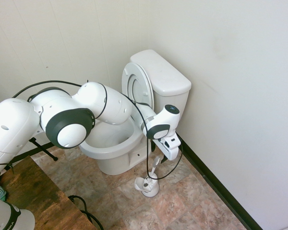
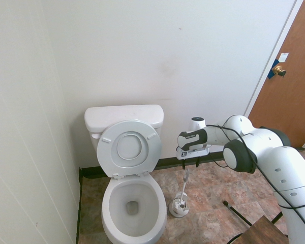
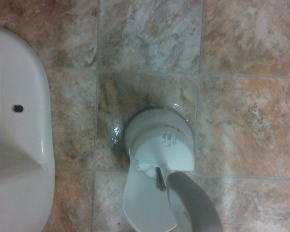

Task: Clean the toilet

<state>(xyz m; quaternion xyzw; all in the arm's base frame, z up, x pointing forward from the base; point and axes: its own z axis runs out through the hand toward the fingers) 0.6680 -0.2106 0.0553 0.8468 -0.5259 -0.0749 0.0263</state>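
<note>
porcelain, glossy and white, made up the toilet (image 1: 134, 120) in the first exterior view: a boxy tank with a flat lid stood in the corner against pale walls, the oval lid and ring seat were tipped up against it, and the rounded bowl lay uncovered. the floor (image 1: 182, 201) was mottled brown and grey stone-look tile, edged by a dark baseboard. just beside the bowl's foot stood a small white brush holder (image 1: 147, 186) with a thin handle (image 1: 156, 165) rising from it. the claw (image 1: 164, 158) pointed down right over the handle's top; its fingers were hidden behind the hand, so contact could not be judged here.

in the second exterior view the toilet (image 2: 132, 203) sat against the back wall, its round lid upright and bowl open, smooth and clean-looking. a brown wooden door (image 2: 290, 91) stood at the far side. the claw (image 2: 187, 163) hung above the holder (image 2: 179, 207), fingers apparently spread, about the slim handle (image 2: 184, 178); a grasp could not be confirmed.

in the wrist view the holder (image 3: 157, 150) showed as a round white cup on a grimy tile, brush bristles inside and the pale handle (image 3: 193, 203) rising blurred. the bowl's curved white side (image 3: 19, 145), with one small bolt hole, lay near it, not touching.
</note>
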